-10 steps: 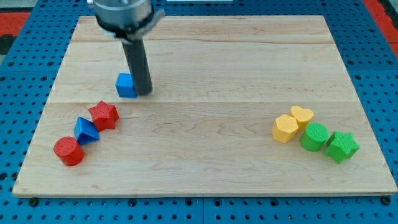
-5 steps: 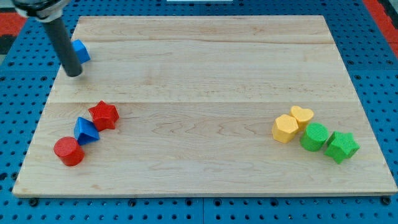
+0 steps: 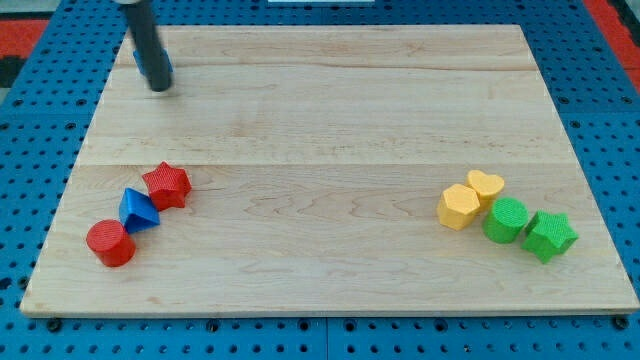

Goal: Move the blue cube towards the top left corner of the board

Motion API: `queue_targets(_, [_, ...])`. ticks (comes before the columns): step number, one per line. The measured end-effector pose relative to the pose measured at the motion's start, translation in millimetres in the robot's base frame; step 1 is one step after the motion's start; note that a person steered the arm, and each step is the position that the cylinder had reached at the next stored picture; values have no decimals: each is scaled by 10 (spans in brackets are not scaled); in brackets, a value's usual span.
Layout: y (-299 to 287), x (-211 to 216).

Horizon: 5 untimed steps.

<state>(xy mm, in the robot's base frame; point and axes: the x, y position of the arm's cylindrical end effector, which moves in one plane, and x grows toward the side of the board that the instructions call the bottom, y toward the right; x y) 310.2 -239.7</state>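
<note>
The blue cube (image 3: pixel 138 62) lies near the board's top left corner, almost wholly hidden behind my rod; only thin blue slivers show at the rod's sides. My tip (image 3: pixel 159 86) rests on the wooden board (image 3: pixel 330 110) just below and to the right of the cube, touching or nearly touching it.
A red star (image 3: pixel 167 185), a blue triangular block (image 3: pixel 137 209) and a red cylinder (image 3: pixel 109 243) cluster at the lower left. A yellow hexagon block (image 3: pixel 459 207), a yellow heart (image 3: pixel 486 186), a green cylinder (image 3: pixel 506 220) and a green star (image 3: pixel 550 235) cluster at the right.
The blue cube went from mid-left up and left to near the top left corner. My tip swung left of it, then back right and up in front of it.
</note>
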Motion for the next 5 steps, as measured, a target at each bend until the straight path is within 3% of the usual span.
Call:
queue_targets(1, [-647,-13])
queue_targets(2, [-651,-15])
queue_targets(5, [430,-287])
